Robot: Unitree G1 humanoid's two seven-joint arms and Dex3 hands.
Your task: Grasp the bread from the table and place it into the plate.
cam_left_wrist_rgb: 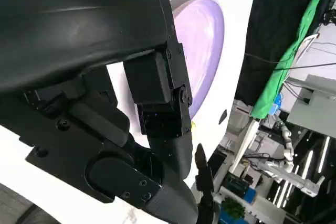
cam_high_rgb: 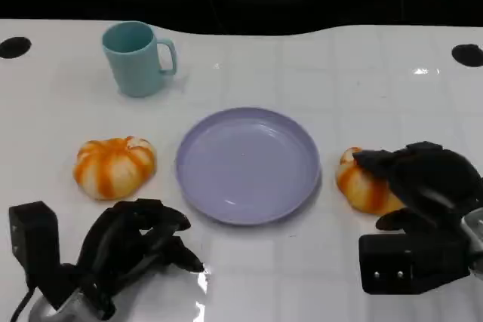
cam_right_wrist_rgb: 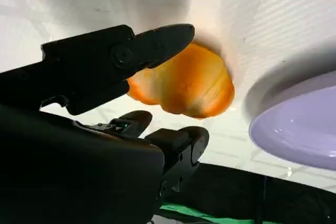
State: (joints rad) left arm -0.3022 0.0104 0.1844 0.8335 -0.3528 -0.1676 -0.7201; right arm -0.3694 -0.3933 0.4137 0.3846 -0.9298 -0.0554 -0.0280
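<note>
A lilac plate (cam_high_rgb: 249, 165) lies at the table's centre. Two orange-and-white bread rolls flank it: the left bread (cam_high_rgb: 115, 167) sits alone, while the right bread (cam_high_rgb: 362, 186) rests on the table by the plate's rim. My right hand (cam_high_rgb: 430, 180) reaches over this roll from the right. In the right wrist view one finger (cam_right_wrist_rgb: 157, 43) lies across the bread (cam_right_wrist_rgb: 194, 85), the other fingers sit spread just off it, and the plate (cam_right_wrist_rgb: 299, 129) is close beside. My left hand (cam_high_rgb: 136, 246) hovers low near the front edge, below the left bread, holding nothing.
A teal mug (cam_high_rgb: 138, 58) stands at the back left, handle to the right. The left wrist view has the left hand (cam_left_wrist_rgb: 105, 103) close up with the plate (cam_left_wrist_rgb: 206, 40) beyond it. The white table (cam_high_rgb: 362, 96) ends at a dark edge behind.
</note>
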